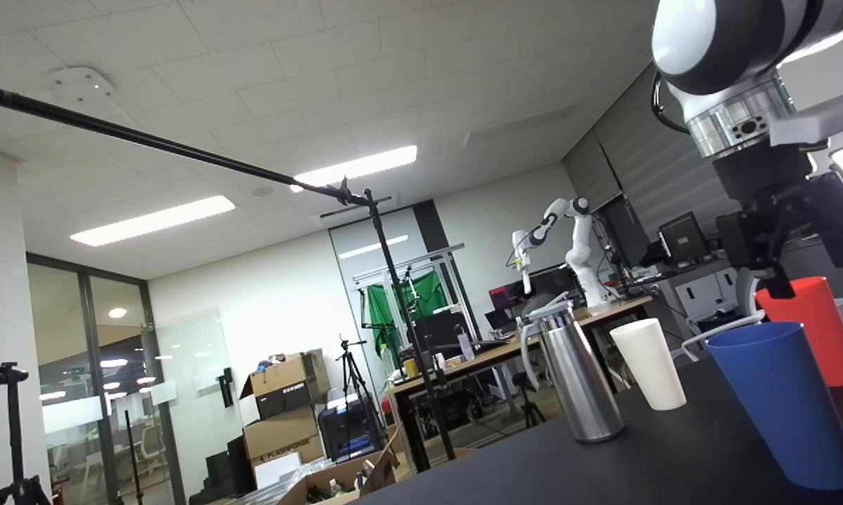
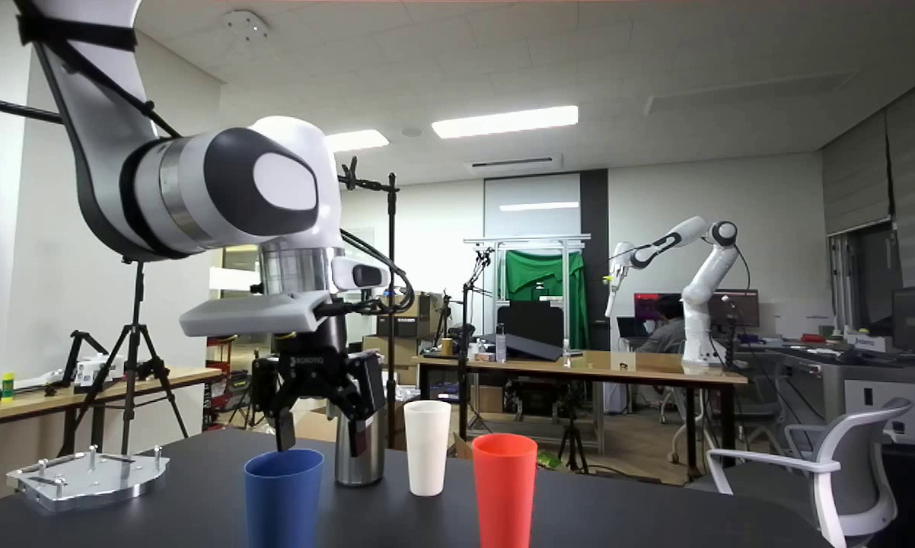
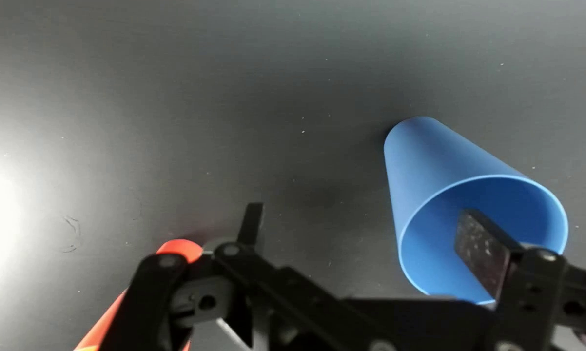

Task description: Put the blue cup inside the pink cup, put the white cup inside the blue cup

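The blue cup (image 1: 786, 407) stands upright on the black table; it also shows in an exterior view (image 2: 282, 498) and in the wrist view (image 3: 434, 156). The reddish-pink cup (image 1: 814, 333) stands upright near it, also seen in an exterior view (image 2: 505, 491); part of it shows behind a finger in the wrist view (image 3: 178, 248). The white cup (image 1: 649, 365) stands upright in both exterior views (image 2: 427, 449) and is out of the wrist view. My gripper (image 2: 322, 435) is open and empty, just above rim height. In the wrist view (image 3: 363, 234) one finger overlaps the blue cup's mouth.
A shiny metal pitcher (image 1: 581, 379) stands beside the white cup and behind my gripper in an exterior view (image 2: 360, 457). A metal plate with posts (image 2: 92, 476) lies on the table. A grey chair (image 2: 861, 472) stands beyond the table.
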{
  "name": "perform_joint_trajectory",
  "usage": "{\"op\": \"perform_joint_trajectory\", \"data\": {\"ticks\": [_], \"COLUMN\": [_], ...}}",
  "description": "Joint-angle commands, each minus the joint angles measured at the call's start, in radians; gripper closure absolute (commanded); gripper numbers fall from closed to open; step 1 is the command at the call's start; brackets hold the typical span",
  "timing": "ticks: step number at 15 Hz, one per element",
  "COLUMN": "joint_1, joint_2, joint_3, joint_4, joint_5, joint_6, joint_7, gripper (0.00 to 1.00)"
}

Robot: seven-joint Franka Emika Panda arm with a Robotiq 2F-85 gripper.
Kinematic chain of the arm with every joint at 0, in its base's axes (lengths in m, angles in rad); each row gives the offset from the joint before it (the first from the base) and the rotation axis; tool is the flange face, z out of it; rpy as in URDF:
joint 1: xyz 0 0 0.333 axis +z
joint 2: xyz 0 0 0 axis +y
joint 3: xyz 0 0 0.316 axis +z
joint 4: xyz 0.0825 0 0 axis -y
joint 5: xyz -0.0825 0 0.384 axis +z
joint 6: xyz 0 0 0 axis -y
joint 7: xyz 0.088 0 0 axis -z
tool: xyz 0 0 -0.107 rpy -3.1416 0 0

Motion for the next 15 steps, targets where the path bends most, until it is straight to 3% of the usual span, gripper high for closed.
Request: {"op": "perform_joint_trajectory", "data": {"ticks": [1,4,5,6,13,15], "joint_1": [0.004,0.024,0.032,0.041,0.08,0.055], "joint_2": [0.096,0.162,0.179,0.194,0.241,0.236], "joint_3": [-0.005,-0.015,-0.018,-0.023,-0.019,0.04], "joint_4": [0.056,0.086,0.094,0.101,0.131,0.134], "joint_5": [-0.059,-0.075,-0.076,-0.078,-0.012,0.109], "joint_6": [0.047,0.075,0.081,0.088,0.091,0.064], "joint_7": [0.089,0.114,0.113,0.118,0.089,0.018], "gripper": [0.0,0.0,0.25,0.26,0.75,0.89]}}
